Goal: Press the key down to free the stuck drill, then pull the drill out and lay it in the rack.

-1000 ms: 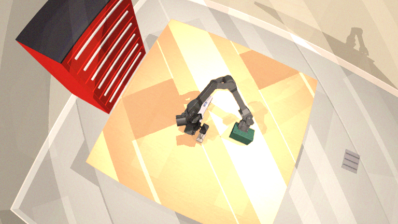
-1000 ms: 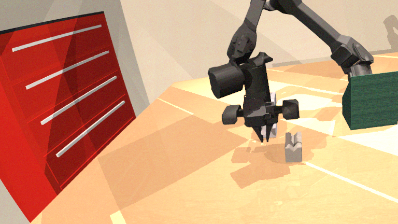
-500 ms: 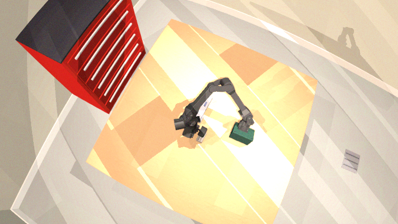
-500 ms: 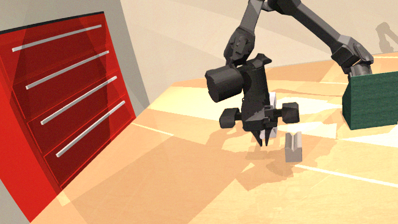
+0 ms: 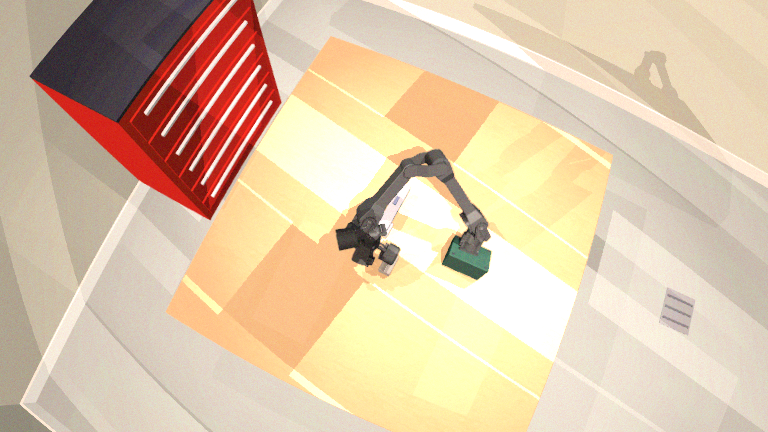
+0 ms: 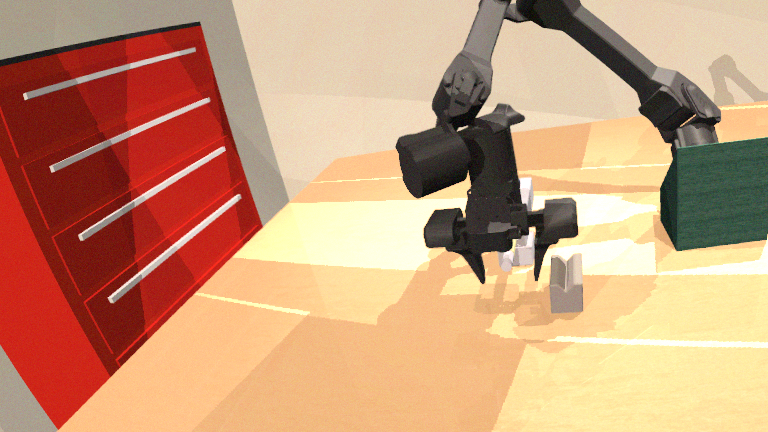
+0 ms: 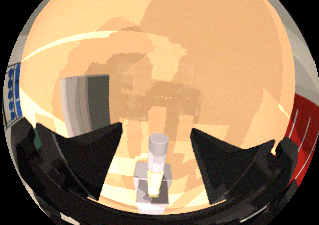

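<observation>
My gripper (image 6: pixel 508 275) (image 7: pixel 158 131) (image 5: pixel 378 257) is open and points down at the wooden table top (image 6: pixel 339 359). Its two fingers stand either side of a small white holder (image 6: pixel 524 247) without touching it. A short pale grey drill (image 7: pixel 159 147) (image 6: pixel 505 262) sticks out of the holder, between the fingers. A small yellowish key (image 7: pixel 155 185) shows on top of the holder in the wrist view. The grey V-grooved rack (image 6: pixel 565 290) (image 7: pixel 86 106) stands on the table just beside the gripper and holds nothing.
A dark green block (image 6: pixel 714 195) (image 5: pixel 466 258) carries the arm's base at the right. A red drawer cabinet (image 6: pixel 113 189) (image 5: pixel 198 99) stands past the table's left edge.
</observation>
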Robot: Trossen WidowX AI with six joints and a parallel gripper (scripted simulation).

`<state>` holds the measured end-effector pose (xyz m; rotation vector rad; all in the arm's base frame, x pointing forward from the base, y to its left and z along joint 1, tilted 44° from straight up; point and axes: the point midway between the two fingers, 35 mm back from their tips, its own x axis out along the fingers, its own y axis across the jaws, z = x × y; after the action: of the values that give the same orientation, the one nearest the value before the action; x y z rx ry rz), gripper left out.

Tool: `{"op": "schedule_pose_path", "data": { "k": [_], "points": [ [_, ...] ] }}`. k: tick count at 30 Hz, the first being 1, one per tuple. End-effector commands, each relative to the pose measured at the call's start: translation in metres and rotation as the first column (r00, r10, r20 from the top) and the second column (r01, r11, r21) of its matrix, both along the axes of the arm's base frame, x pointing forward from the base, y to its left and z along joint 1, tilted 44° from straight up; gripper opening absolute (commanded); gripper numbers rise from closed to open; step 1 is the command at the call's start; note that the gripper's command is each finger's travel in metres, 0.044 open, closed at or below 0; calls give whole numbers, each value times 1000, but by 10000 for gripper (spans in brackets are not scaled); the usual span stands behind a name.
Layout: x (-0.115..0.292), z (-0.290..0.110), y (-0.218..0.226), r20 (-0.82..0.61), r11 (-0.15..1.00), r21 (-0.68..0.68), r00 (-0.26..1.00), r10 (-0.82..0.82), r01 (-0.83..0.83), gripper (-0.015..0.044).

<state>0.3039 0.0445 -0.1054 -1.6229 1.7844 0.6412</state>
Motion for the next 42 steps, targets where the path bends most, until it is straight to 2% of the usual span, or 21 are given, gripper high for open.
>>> {"op": "schedule_pose_path", "data": {
  "k": [1,2,31,42],
  "points": [
    [0,1,-2,3,1000,2,1000,5,-5,420],
    [0,1,-3,3,1000,3,1000,5,-5,440],
    [-2,7,-16,3,1000,2,1000,5,-5,440],
    [-1,5,-14,8,1000,7,1000,-1,1,151]
  ]
}}
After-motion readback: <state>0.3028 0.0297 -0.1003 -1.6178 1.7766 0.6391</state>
